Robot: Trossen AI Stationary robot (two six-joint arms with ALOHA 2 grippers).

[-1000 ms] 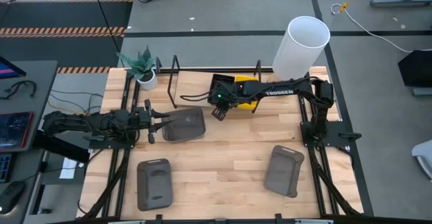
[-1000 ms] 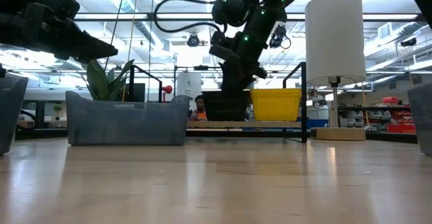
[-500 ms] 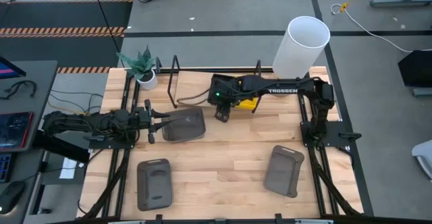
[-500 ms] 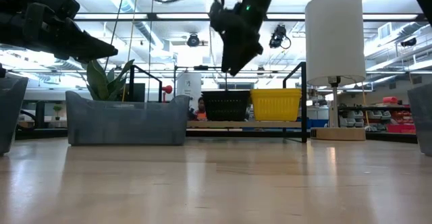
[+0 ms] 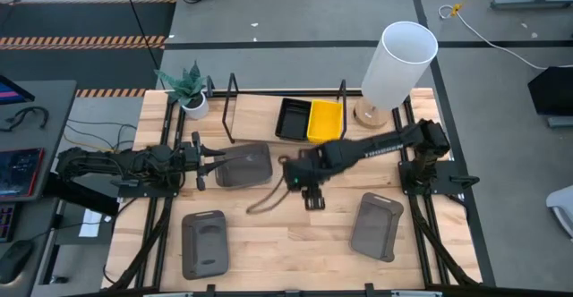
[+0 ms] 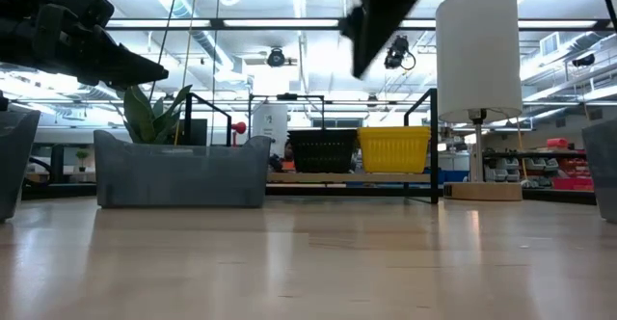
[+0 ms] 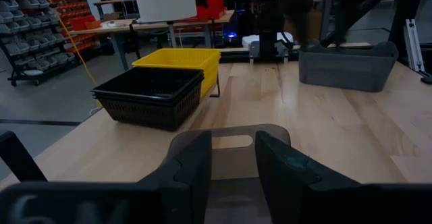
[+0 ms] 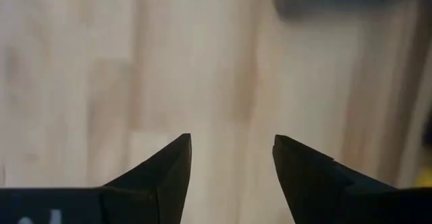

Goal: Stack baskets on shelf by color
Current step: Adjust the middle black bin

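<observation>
High view: the right gripper (image 5: 312, 199) hangs over bare tabletop (image 5: 295, 234) near the middle of the table, its jaws spread with a clear gap and nothing between them; the right wrist view confirms parted fingers (image 8: 165, 166) above plain wood. The left gripper (image 5: 213, 165) hangs above the left end of a dark grey basket (image 5: 245, 164), its fingers (image 7: 192, 166) set a narrow way apart with nothing between them. On the shelf (image 5: 260, 123) at the far side, a black basket (image 5: 292, 118) and a yellow basket (image 5: 324, 121) stand side by side, touching. Two more dark grey baskets lie on the near tabletop, one at the left (image 5: 204, 243) and one at the right (image 5: 377, 226), well apart
</observation>
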